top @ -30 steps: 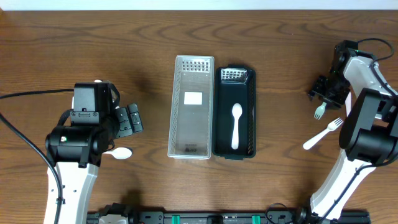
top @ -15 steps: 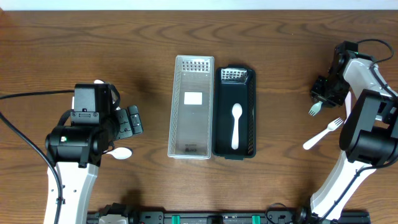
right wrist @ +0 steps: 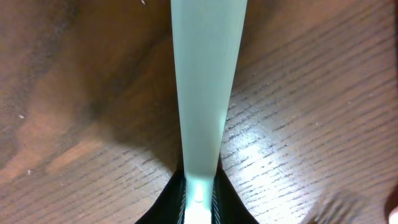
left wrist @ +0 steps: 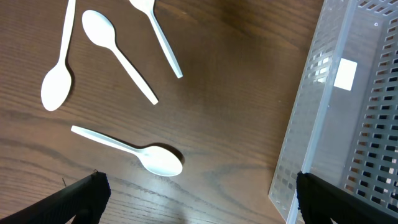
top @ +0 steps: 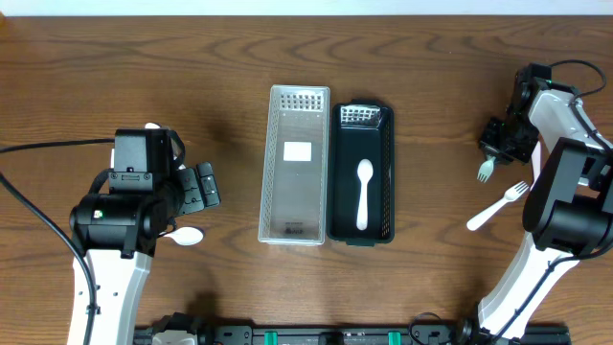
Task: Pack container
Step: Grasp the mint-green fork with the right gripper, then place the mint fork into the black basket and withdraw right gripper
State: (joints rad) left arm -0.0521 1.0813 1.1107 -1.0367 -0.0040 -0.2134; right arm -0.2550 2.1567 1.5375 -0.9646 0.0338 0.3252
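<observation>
Pinching a fork (top: 487, 172), right hand (top: 496, 153) clamped, second fork (top: 496, 206) beside, left hand (top: 199, 184) wide above loose spoons (left wrist: 158, 159).

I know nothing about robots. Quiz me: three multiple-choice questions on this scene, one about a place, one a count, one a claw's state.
1. Where is the middle spoon? A) in the black tray B) on bare wood C) in a claw
2. How many forks near the right arm? A) one B) two C) four
3. The right claw is: A) wide open B) shut on a fork C) shut, empty
Answers: 1A, it lies inside the tray. 2B, one held, one loose. 3B, it pinches the handle.
</observation>
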